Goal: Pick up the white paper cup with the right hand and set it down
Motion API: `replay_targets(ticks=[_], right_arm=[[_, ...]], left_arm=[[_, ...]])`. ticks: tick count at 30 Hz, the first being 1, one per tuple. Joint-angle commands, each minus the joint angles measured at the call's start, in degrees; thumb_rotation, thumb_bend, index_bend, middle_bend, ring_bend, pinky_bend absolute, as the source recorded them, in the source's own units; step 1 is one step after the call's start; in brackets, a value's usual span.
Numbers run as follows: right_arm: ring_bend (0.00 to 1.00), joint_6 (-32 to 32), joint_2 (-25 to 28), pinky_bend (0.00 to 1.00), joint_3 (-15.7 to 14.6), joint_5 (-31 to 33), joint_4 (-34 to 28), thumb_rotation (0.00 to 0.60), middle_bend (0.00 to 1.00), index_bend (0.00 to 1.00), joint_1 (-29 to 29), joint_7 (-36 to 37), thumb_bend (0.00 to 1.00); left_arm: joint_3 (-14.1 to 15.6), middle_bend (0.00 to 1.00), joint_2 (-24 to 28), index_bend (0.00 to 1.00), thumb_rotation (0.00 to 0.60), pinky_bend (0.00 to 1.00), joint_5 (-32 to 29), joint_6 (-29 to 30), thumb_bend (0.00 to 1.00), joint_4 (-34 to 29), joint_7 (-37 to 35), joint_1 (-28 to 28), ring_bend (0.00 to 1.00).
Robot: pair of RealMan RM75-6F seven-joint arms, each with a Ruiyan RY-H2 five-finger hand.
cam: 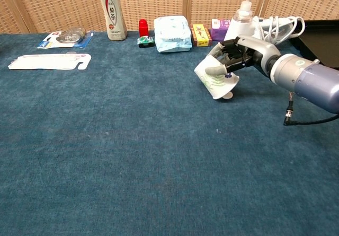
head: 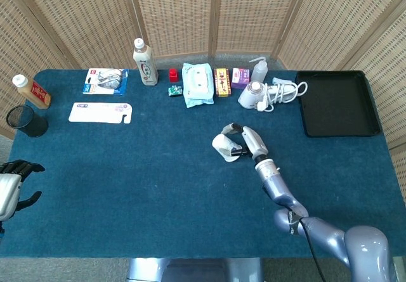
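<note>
The white paper cup (head: 224, 146) (cam: 214, 80), printed with green leaves, is tilted with its mouth toward the lower right. Its rim is low, at or just above the blue tabletop. My right hand (head: 244, 141) (cam: 233, 57) grips it from the right side, fingers wrapped around its wall. A small white disc (cam: 228, 95) lies on the cloth right under the cup. My left hand (head: 13, 182) rests at the table's left front edge, fingers apart and holding nothing; the chest view does not show it.
Along the back stand a white bottle (head: 145, 62), a red block (head: 172, 75), a wipes pack (head: 197, 83), small boxes (head: 222, 82), a spray bottle (head: 259, 70) and a hair dryer (head: 269, 95). A black tray (head: 339, 103) lies at right; packaged items (head: 100, 112), a black cup (head: 26, 120) at left.
</note>
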Motion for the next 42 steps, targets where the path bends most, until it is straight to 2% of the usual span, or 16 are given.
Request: replay_targets(ticks=[1,7,12,15,24,34,38,42], right_arm=[[0.29,0.87,0.52,0.15,-0.53,-0.94,0.89,0.513,0.28,0.33,-0.41,0.44,0.26],[0.27,2.19,2.81,0.12,-1.24,-1.50,-0.58,0.494,0.24,0.19,-2.03,0.87,0.28],[0.26,3.49,4.55,0.11,-2.49,-2.61,-1.99,0.408,0.22,0.13,-3.29,0.14,0.29],[0.26,5.13,6.23,0.11,-3.21,-3.75,-3.81,0.384,0.22,0.12,-4.19,-0.56,0.29],[0.26,7.23,11.51,0.11,-4.38,-4.44,-11.53,0.384,0.22,0.11,-6.19,-4.83,0.29],[0.26,8.03,14.00,0.12,-4.03,-3.20,-15.37,0.387,0.22,0.11,-6.55,-10.44,0.29],[0.26,9.33,15.34,0.13,-3.62,-2.46,-17.28,0.389,0.23,0.14,-7.21,-12.89,0.29],[0.26,12.33,16.85,0.14,-3.04,-1.24,-19.50,0.387,0.25,0.21,-8.47,-18.32,0.29]], left_arm=[[-0.01,0.41,0.02,0.37,0.600,0.26,0.24,0.13,0.20,-0.02,-0.12,0.00,0.27],[-0.13,0.41,-0.20,0.37,0.600,0.26,0.63,0.13,0.20,-0.21,-0.17,-0.23,0.27],[-0.14,0.41,-0.13,0.37,0.600,0.26,1.14,0.31,0.20,-0.55,-0.01,-0.34,0.27],[-0.19,0.41,-0.16,0.37,0.600,0.26,1.10,0.39,0.20,-0.56,-0.14,-0.31,0.27],[-0.08,0.41,-0.97,0.37,0.600,0.26,1.42,0.08,0.20,0.00,-0.51,-0.54,0.27],[0.07,0.41,-1.18,0.37,0.600,0.26,1.46,0.41,0.21,0.65,-0.85,-0.26,0.27],[0.21,0.41,-1.19,0.37,0.600,0.26,1.60,0.63,0.20,0.76,-0.85,-0.08,0.27],[0.43,0.41,-1.30,0.37,0.600,0.26,1.69,0.61,0.20,0.82,-0.73,0.07,0.27]])
